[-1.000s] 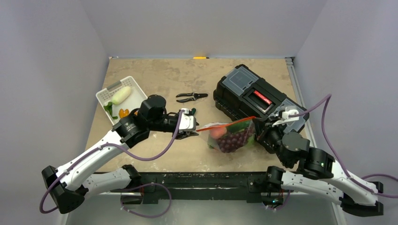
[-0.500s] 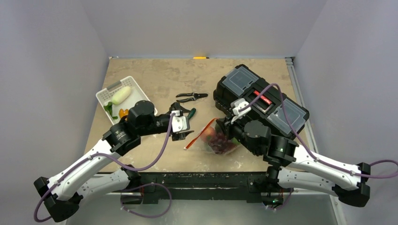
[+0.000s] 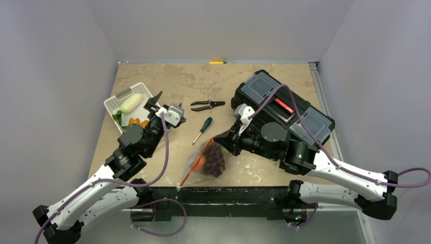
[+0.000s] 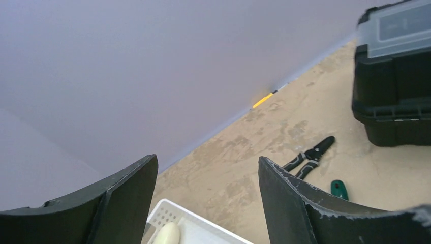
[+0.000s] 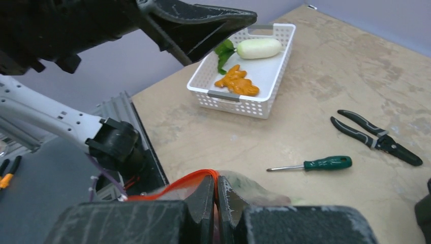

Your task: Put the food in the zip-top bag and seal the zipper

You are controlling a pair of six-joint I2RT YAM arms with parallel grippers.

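The clear zip-top bag hangs low over the near middle of the table. Dark purple grapes and a reddish fruit are inside it. Its orange-red zipper runs down toward the table's front edge. My right gripper is shut on the zipper's upper end. My left gripper is open and empty, raised over the white basket, well left of the bag. The basket holds a whitish radish with green leaves and a knobbly orange root. Both left fingers frame the basket's corner.
A green-handled screwdriver lies between the basket and the bag. Black-handled pliers lie behind it. A black toolbox fills the right side. In the right wrist view, the left arm's finger hangs over the basket.
The left gripper opened, let go of the bag's end and drew back up-left over the basket. The right gripper carried the bag left and toward the front edge.
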